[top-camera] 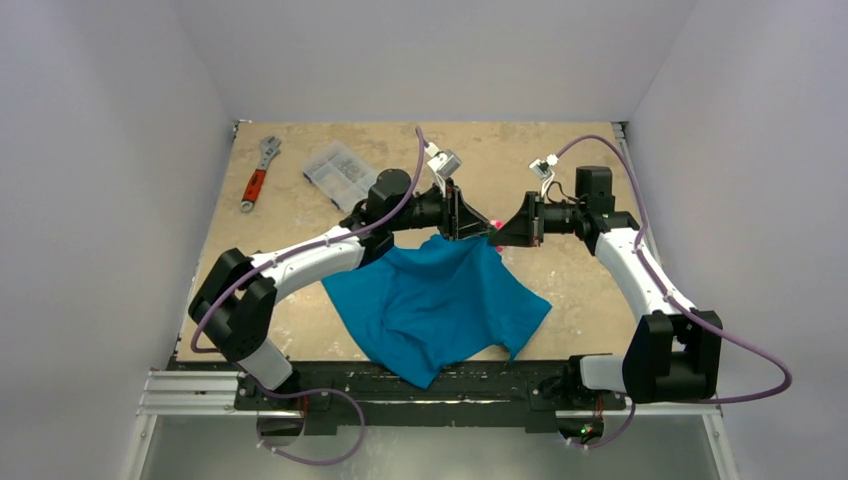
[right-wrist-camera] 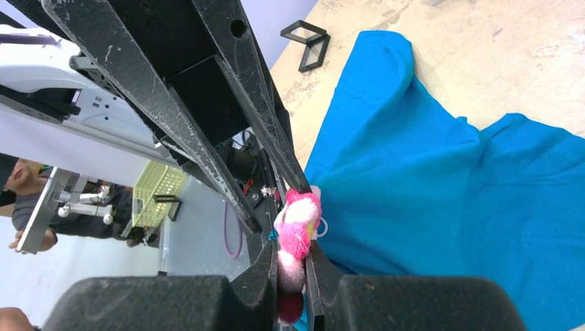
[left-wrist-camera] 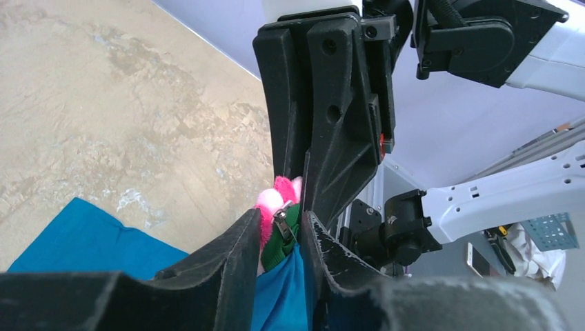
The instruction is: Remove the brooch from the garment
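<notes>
You are midway: the brooch (right-wrist-camera: 298, 214) is gripped but not yet off the shirt (right-wrist-camera: 441, 193). Your right fingers (right-wrist-camera: 264, 276) are closed narrow on its pink petals, holding it up above the bench (top-camera: 560, 270). Your left fingers (left-wrist-camera: 231, 262) are slightly open around the brooch's green back and metal clasp (left-wrist-camera: 283, 222). Whether that clasp is undone, you cannot tell. The two pairs of fingers meet tip to tip; the cloth hangs from the brooch, and the rest of the shirt lies spread on the bench. Left to do, as I judge it: draw the pin out of the cloth and carry the brooch clear.
</notes>
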